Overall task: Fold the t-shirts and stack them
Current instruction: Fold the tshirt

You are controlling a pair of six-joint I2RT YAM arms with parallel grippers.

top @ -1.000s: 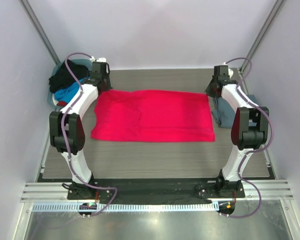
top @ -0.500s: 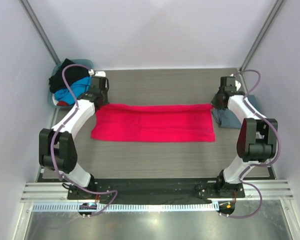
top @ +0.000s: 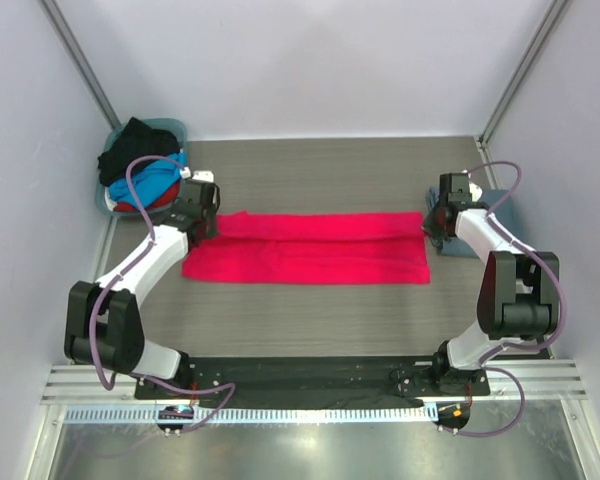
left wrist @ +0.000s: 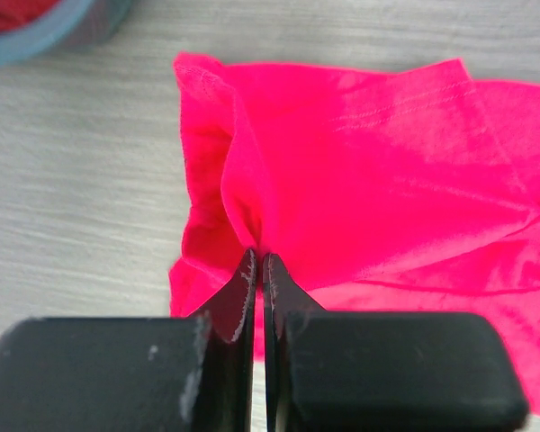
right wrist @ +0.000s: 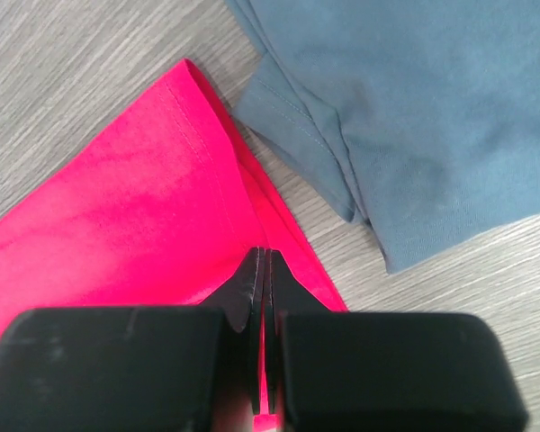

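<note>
Pink-red shirt (top: 310, 250) lay across the middle of the table (top: 310, 310), doubled lengthwise into a long band. The left gripper (left wrist: 259, 256) was clamped shut on its left end and the right gripper (right wrist: 263, 256) clamped shut on its right end, so I'd call this one mid-fold, not yet stacked. Count was at least six shirts: that pink one, one grey-blue shirt (right wrist: 414, 117) folded at the table's right edge just beside it (probably the stack's start), plus a black shirt (top: 130, 145), a blue shirt, a red shirt and a white shirt bunched unfolded in the bin (top: 175, 127) at far left.
</note>
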